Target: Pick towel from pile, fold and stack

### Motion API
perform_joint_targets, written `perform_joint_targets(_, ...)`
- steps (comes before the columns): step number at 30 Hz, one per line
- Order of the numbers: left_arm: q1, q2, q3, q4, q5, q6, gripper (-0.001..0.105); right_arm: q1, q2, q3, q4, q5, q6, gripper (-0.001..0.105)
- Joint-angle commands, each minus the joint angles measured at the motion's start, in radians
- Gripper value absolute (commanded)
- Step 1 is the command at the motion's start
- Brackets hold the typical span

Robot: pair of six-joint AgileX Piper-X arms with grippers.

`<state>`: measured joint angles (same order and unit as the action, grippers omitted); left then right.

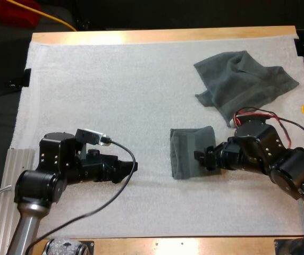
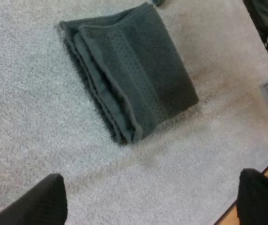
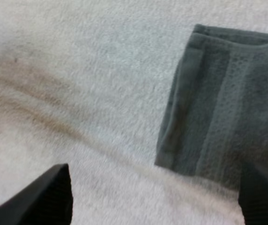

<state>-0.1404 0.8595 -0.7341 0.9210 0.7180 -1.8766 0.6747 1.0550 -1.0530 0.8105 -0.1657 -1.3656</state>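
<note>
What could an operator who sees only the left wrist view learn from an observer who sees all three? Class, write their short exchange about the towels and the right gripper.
Operator: I see one folded towel lying on the mat. Is there any other towel?
Observer: Yes. A crumpled towel lies toward the mat's far right corner in the high view, apart from the folded one.
Operator: Where is the right gripper?
Observer: It sits well above the folded towel's edge on the right arm's side.
</note>
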Motion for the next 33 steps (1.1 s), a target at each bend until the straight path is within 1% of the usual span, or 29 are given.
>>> perform_joint_targets(1, -0.004, 0.013, -0.002, -0.019, 0.006, -0.006, 0.072, 0.000, -0.010, -0.006, 0.001, 0.009, -0.007, 0.071)
perform_joint_targets(5, -0.004, 0.072, -0.002, -0.056, 0.006, -0.015, 0.072, 0.000, -0.010, -0.006, 0.001, 0.009, -0.007, 0.071)
perform_joint_targets(9, -0.004, 0.127, -0.002, -0.093, 0.006, -0.051, 0.072, 0.000, -0.010, -0.006, 0.001, 0.009, -0.007, 0.071)
perform_joint_targets(13, -0.004, 0.177, -0.002, -0.116, 0.002, -0.065, 0.072, 0.000, -0.010, -0.006, 0.001, 0.009, -0.007, 0.071)
perform_joint_targets(16, -0.016, 0.211, -0.002, -0.124, -0.036, -0.072, 0.072, 0.000, -0.010, -0.006, 0.001, 0.009, -0.007, 0.071)
perform_joint_targets(17, -0.031, 0.223, -0.002, -0.130, -0.063, -0.078, 0.072, 0.000, -0.010, -0.006, 0.001, 0.009, -0.007, 0.071)
perform_joint_targets(19, -0.067, 0.242, -0.002, -0.144, -0.090, -0.091, 0.072, 0.000, -0.010, -0.006, 0.001, 0.009, -0.007, 0.071)
perform_joint_targets(21, -0.114, 0.262, -0.002, -0.176, -0.126, -0.126, 0.072, 0.000, -0.010, -0.006, 0.001, 0.012, -0.007, 0.071)
perform_joint_targets(22, -0.126, 0.268, -0.002, -0.188, -0.133, -0.138, 0.072, 0.000, -0.010, -0.006, 0.001, 0.012, -0.007, 0.071)
perform_joint_targets(27, -0.218, 0.312, -0.002, -0.300, -0.166, -0.261, 0.072, 0.000, -0.010, -0.006, 0.001, 0.012, -0.007, 0.071)
perform_joint_targets(30, -0.259, 0.345, -0.002, -0.346, -0.181, -0.314, 0.072, 0.000, -0.010, -0.006, 0.001, 0.012, -0.007, 0.071)
perform_joint_targets(31, -0.266, 0.352, -0.002, -0.354, -0.187, -0.321, 0.072, 0.000, -0.010, -0.006, 0.001, 0.012, -0.007, 0.071)
perform_joint_targets(33, -0.293, 0.379, -0.002, -0.367, -0.213, -0.349, 0.072, 0.000, -0.010, -0.006, 0.001, 0.012, -0.007, 0.071)
